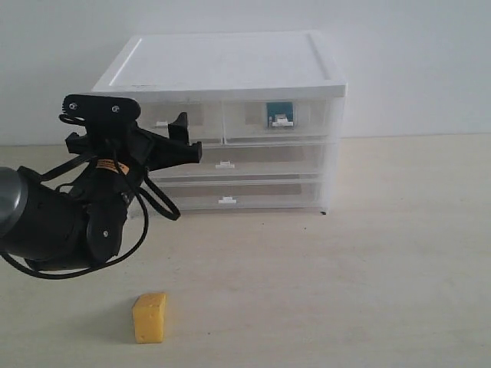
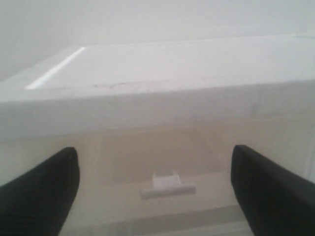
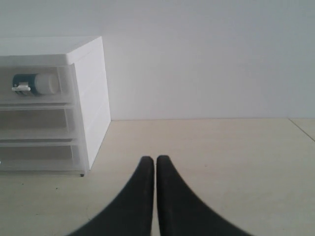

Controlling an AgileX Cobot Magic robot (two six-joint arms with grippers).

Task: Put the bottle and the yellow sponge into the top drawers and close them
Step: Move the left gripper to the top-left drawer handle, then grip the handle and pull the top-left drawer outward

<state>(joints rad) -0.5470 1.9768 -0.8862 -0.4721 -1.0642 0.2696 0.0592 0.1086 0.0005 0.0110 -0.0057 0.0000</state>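
The bottle (image 1: 281,115) lies inside the right top drawer (image 1: 307,123), seen through its clear front; in the right wrist view the bottle (image 3: 34,83) lies on its side. Both top drawers look pushed in. The yellow sponge (image 1: 149,317) sits on the table near the front edge, left of centre. My left gripper (image 1: 190,136) is open and hovers close in front of the left top drawer (image 1: 196,119). In the left wrist view the drawer's white handle tab (image 2: 167,186) sits between the spread fingers (image 2: 44,191). My right gripper (image 3: 156,160) is shut and empty over the table, right of the cabinet.
The white-topped cabinet (image 1: 222,65) stands at the back against a pale wall, with two full-width drawers (image 1: 253,157) below the top pair. The left arm's dark body and cables (image 1: 61,222) fill the left side. The right arm is out of the exterior view.
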